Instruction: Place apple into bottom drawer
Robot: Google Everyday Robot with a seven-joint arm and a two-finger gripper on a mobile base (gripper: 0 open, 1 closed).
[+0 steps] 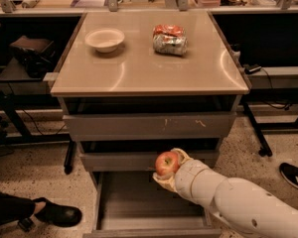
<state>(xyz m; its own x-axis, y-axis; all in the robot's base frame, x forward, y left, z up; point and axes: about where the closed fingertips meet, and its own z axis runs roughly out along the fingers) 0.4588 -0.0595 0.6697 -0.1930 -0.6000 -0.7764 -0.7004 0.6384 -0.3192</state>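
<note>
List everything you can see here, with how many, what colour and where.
apple: one, red, held over the open bottom drawer
bottom drawer: one, grey, pulled open, lowest
upper drawers: two, grey, above it
bowl: one, white, cabinet top, left
snack bag: one, orange and silver, top, right of bowl
shoes: two, dark, floor, left and right edges
gripper: one, cream, closed on the apple
arm: one, white, lower right
</note>
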